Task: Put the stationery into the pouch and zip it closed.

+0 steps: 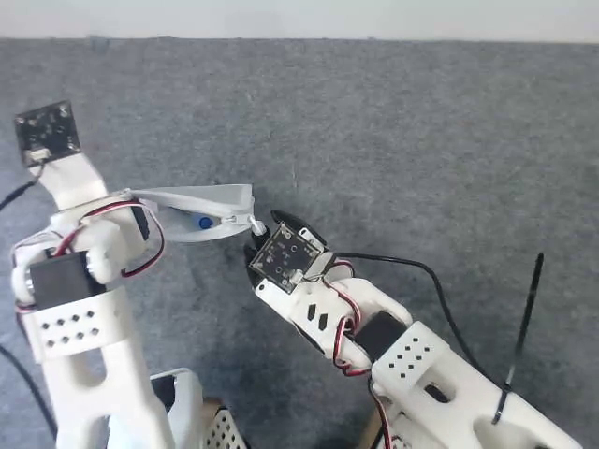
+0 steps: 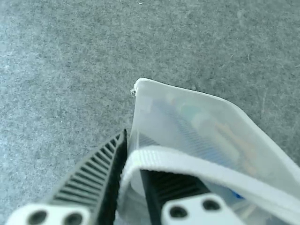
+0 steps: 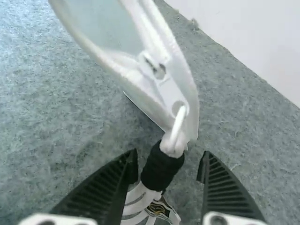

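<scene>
Grey felt tabletop (image 1: 421, 140), white wall (image 1: 299, 17) behind.

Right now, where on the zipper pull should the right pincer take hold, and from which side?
Probably the thick black part of the zipper pull, dangling off the pouch end. Come in from that end, along the zipper line: the open right pincer straddles it there, and the left pincer clamps the pouch's far end, bracing the tug.
</scene>
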Available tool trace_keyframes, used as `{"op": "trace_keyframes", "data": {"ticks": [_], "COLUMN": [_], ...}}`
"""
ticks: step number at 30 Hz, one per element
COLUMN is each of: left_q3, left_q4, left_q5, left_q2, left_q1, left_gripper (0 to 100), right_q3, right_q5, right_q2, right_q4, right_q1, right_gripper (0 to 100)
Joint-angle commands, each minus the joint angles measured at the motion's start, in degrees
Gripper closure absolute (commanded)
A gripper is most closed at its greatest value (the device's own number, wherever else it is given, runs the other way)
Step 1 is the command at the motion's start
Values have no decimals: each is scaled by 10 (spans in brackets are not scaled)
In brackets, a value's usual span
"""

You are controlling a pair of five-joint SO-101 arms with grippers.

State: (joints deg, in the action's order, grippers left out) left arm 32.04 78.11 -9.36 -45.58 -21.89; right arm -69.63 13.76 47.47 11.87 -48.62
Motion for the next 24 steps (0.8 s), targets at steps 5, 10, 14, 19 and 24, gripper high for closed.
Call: {"op": "trace_keyframes", "data": {"ticks": [5,10,14,19,24], "left_q3": [2,2,2,2,2], "left_q4": [-18,-18,-18,-18,-18], "left_q5": [5,5,5,5,5], "left_q2": [-14,-14,-14,-14,-14], "left_q1": [-3,-3,-3,-3,-3], "left_gripper": [990,990,990,990,989], "right_q3": [38,39,39,38,37], "right_q5": [-4,-6,-6,-6,-3], "right_q2": [0,0,1,64,179], "right_q4": [-14,-29,-26,42,155], "right_q1": [7,7,8,4,-22], "right_gripper": [872,932,989,991,991]}}
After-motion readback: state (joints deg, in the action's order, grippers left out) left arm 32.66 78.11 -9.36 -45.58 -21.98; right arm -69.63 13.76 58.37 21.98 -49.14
